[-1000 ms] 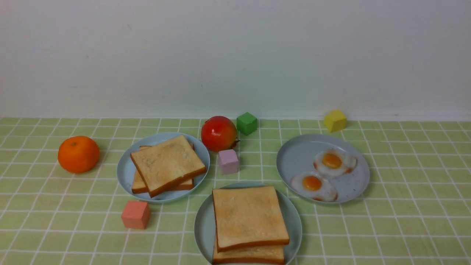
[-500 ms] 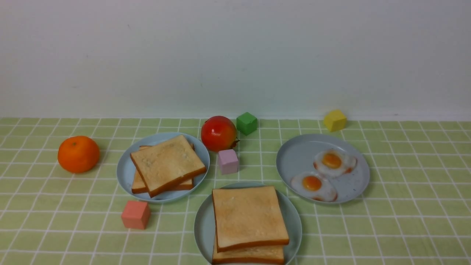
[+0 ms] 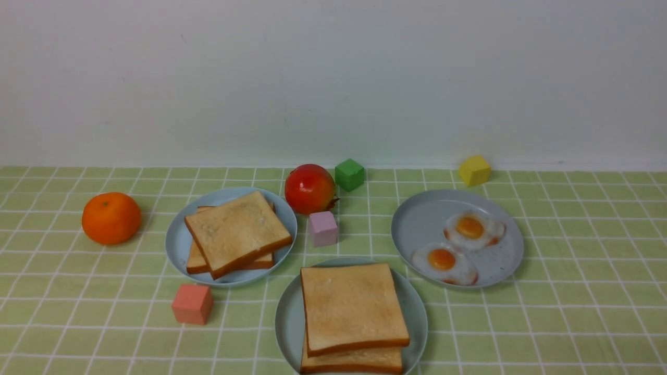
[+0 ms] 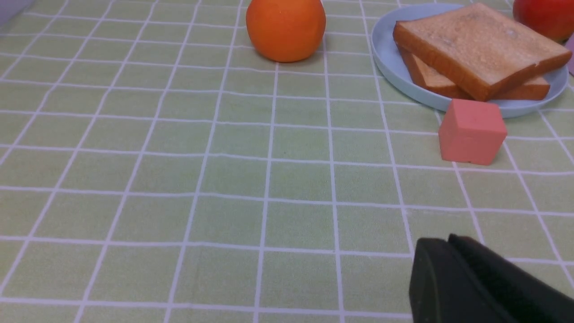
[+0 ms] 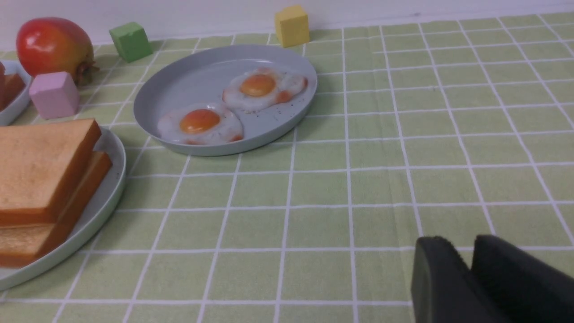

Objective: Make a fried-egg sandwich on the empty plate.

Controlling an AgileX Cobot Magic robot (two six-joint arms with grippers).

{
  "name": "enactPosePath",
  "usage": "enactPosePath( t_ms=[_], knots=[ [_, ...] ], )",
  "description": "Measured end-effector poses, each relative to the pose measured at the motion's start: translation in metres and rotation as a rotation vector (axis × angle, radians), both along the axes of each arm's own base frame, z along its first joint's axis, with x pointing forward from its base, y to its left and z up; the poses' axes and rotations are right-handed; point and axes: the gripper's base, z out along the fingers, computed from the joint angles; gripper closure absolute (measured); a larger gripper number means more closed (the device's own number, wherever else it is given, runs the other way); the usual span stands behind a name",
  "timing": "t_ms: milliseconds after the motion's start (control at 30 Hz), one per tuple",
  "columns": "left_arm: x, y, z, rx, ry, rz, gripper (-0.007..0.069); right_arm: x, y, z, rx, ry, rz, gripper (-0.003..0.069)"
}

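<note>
While peeking through the wrist views first: left jaws pressed flat together, clenched on nothing, hanging low over bare cloth. Right jaws side by side with just a thin dark slit between; can't tell if fully clenched or a touch released, nothing pinched there either. Neither arm visible from the front view.

Moving outward: desk covered in a light green checked cloth with white grid lines, lying pretty flat, plain white wall right behind.

Just beside the left jaws' patch, a salmon cube, then a light blue plate with a pile of toast, and an orange further left. Out past the right jaws, a grey-blue plate carrying two fried eggs, touching each other. At the back: red fruit, green cube, lilac cube, yellow cube near the wall.

Compared with a second ago: zero change in the front view, everything parked in the same spots.

Now the main bit: two-slice toast stack sitting on the teal plate, front and centre, nearest the robot, partly cut off by the frame edge. Square slices, so no real long axis. Edges roughly square-on to the robot, top slice turned only a hair. Lying flat, brown crust edge facing the robot, lower slice poking out on that near side. Can't tell what's between the slices.
</note>
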Motion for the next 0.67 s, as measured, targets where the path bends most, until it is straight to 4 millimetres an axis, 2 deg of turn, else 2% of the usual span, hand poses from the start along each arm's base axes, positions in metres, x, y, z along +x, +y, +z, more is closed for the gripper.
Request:
enactPosePath(
  t_ms=[667],
  knots=[
    [0.0, 0.0, 0.0, 0.0, 0.0, 0.0, 0.0585, 0.0, 0.0, 0.0, -0.001, 0.0, 0.0, 0.0492]
  ],
)
